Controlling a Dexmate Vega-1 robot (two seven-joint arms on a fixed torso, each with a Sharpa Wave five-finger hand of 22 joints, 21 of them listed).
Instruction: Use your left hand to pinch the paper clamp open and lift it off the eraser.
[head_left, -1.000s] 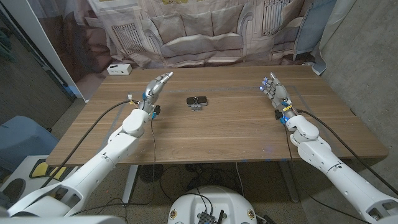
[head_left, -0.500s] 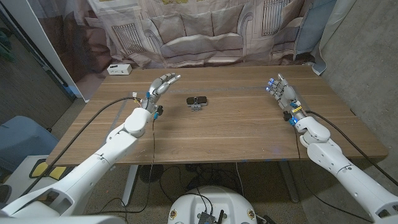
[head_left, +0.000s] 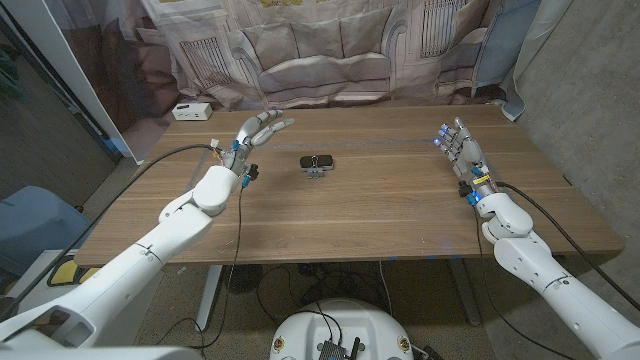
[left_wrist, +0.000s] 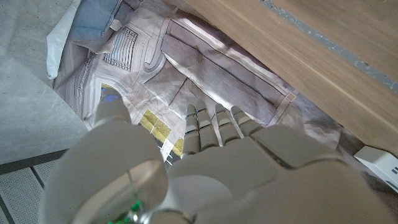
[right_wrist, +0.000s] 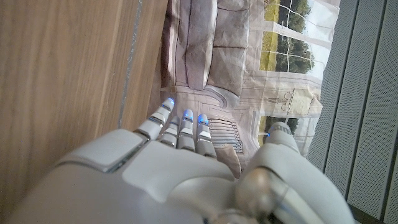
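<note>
Paper clamp (head_left: 318, 162): sitting clipped on the dark eraser (head_left: 312, 159) on the wooden table (head_left: 380, 210), roughly midway across it and toward the far side; nothing is touching it.

Eraser: lying flat under the clamp, its long side running across the table.

Left hand (head_left: 252, 134): hovering above the table on the clamp's left, near it but clearly apart; fingers are spreading out and pointing toward the backdrop, holding nothing. The left wrist view is looking along the palm of this hand (left_wrist: 211, 162) with its fingers (left_wrist: 214, 124) reaching past the table edge.

Right hand (head_left: 460, 152): standing raised well off to the clamp's right, fingers extended and apart, tips glowing blue, gripping nothing. The right wrist view is showing the same hand (right_wrist: 180, 168) beside the wood grain.

White box (head_left: 191, 111): sitting well beyond the left hand from the clamp, near the table's far left corner.

Printed backdrop (head_left: 320, 50): hanging behind the table, past the clamp.
</note>
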